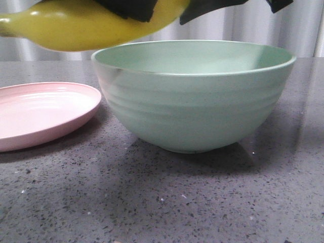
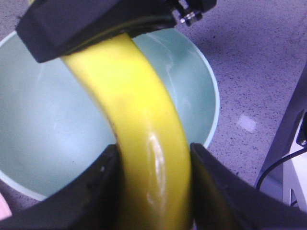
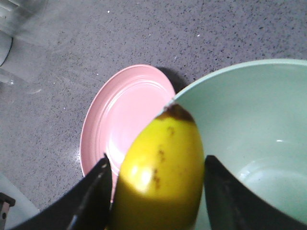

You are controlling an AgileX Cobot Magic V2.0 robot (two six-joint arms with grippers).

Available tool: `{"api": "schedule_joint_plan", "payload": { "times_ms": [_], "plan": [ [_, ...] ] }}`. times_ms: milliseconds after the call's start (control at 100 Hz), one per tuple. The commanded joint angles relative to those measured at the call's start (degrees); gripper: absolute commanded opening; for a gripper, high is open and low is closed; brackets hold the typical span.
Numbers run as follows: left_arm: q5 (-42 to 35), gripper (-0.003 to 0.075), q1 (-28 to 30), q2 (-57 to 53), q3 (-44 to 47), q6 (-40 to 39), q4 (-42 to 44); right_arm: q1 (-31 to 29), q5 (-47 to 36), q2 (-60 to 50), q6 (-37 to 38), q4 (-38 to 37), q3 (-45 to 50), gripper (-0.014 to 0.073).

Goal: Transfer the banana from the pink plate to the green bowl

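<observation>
The yellow banana [image 1: 76, 28] hangs in the air above the left rim of the green bowl [image 1: 197, 106]. The bowl looks empty inside. The pink plate [image 1: 40, 111] lies empty on the table, left of the bowl. In the left wrist view my left gripper [image 2: 154, 149] is shut on the banana [image 2: 139, 110], over the bowl [image 2: 38, 120]. In the right wrist view my right gripper [image 3: 157, 160] holds the banana's dark-tipped end [image 3: 163, 163], above the edge between the plate [image 3: 124, 110] and the bowl [image 3: 254, 110]. In the front view only black gripper parts [image 1: 129, 9] show, at the top edge.
The table [image 1: 162, 202] is dark grey speckled stone. A pale curtain hangs behind it. In the left wrist view a white frame with a black cable [image 2: 283, 163] stands beside the table, past the bowl.
</observation>
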Motion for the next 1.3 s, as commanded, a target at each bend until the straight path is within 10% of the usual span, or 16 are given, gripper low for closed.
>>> {"api": "schedule_joint_plan", "payload": {
  "times_ms": [0, 250, 1290],
  "plan": [
    [-4.67, 0.0183, -0.29, -1.19, -2.18, 0.09, -1.07, 0.13, -1.62, -1.23, -0.5, 1.04, -2.08, 0.0267],
    [-5.31, 0.0366, -0.29, -1.19, -2.18, 0.09, 0.29, 0.13, -1.51, -1.23, -0.5, 0.66, -2.08, -0.0069],
    [-7.4, 0.0379, -0.29, -5.75, -2.31, 0.09, 0.92, -6.19, -5.63, 1.47, -0.5, -20.69, -1.87, -0.0048]
  ]
}}
